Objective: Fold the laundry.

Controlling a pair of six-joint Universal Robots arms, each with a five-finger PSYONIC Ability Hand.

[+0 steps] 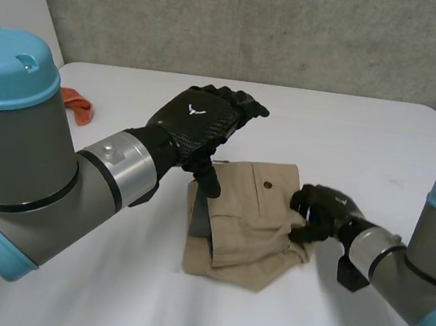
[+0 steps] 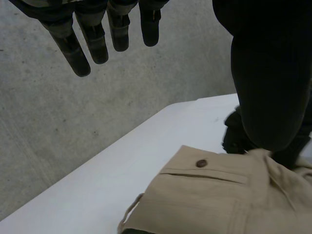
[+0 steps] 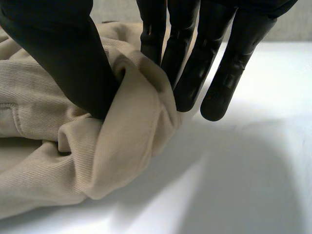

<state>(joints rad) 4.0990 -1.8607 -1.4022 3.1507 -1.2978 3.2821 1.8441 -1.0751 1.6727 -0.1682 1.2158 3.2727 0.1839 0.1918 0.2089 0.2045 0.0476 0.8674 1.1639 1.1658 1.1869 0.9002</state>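
Observation:
Beige trousers lie folded in a bundle at the middle of the white table, a buttoned pocket facing up. My right hand is at their right edge; in the right wrist view its thumb and fingers pinch a raised fold of the beige cloth. My left hand hovers above the trousers' far left corner, apart from them. Its fingers are straight and hold nothing. Under its palm lie the buttoned pocket and, beyond, my right hand.
An orange cloth lies near the table's left edge, behind my left arm. A grey wall stands just beyond the table's far edge. Bare tabletop spreads to the right of the trousers.

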